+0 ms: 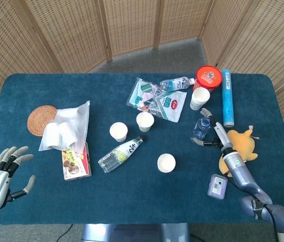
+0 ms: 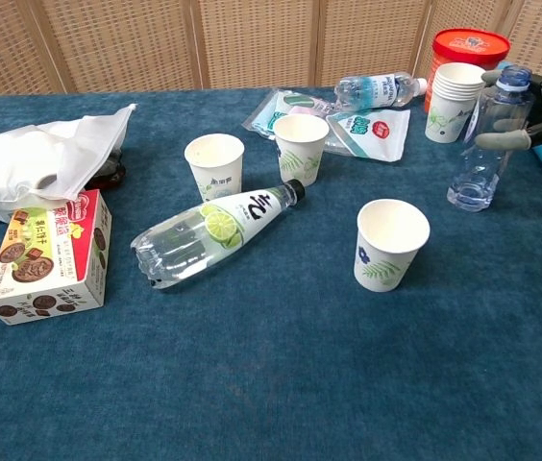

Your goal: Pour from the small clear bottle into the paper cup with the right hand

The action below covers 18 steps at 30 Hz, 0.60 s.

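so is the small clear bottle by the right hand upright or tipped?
Upright. The small clear bottle stands on its base on the table, blue cap on top; the right robot hand is open around it.

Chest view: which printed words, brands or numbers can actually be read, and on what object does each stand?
None can be read with confidence.
Lime bottle: large dark characters by the neck, not legible.
Snack box: red top with small print, blurred.
Flat packets: red and green logos, too small.
Red tub: lid marking blurred.
Paper cup: leaf print only, no text.
Small clear bottle: pale label at its left edge, not legible.
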Tool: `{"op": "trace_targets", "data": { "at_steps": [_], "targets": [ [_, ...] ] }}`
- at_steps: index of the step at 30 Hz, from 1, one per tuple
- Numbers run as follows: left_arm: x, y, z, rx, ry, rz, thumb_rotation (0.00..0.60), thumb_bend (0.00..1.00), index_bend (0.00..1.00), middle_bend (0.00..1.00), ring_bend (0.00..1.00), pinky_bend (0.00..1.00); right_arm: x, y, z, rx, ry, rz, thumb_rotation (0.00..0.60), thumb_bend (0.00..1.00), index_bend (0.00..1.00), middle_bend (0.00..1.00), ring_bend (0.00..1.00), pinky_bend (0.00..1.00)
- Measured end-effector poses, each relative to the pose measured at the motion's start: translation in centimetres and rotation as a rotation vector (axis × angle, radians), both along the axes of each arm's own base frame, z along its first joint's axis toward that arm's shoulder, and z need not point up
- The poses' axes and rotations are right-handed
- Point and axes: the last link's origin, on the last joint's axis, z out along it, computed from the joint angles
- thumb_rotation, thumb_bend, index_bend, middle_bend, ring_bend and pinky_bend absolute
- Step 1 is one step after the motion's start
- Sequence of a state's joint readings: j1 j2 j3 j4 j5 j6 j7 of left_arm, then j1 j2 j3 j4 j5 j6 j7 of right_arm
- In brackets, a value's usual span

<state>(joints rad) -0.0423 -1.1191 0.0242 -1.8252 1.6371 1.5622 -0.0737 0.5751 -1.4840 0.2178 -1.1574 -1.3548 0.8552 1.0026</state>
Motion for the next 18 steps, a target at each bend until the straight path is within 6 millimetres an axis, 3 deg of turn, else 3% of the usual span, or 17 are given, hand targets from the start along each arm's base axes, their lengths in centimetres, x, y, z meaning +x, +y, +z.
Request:
{"op": "trace_targets", "data": {
  "at_steps": [18],
  "targets": [
    [0.2,0.2,-0.3,-0.004,-0.006,-0.015,0.312,0.46,0.22,0.15,0.00,0.00,0.7,0.1,2.4,-0.058,0.001,0.037,0.600,0.26,0.00,0.00,0.00,0.00]
  ]
}}
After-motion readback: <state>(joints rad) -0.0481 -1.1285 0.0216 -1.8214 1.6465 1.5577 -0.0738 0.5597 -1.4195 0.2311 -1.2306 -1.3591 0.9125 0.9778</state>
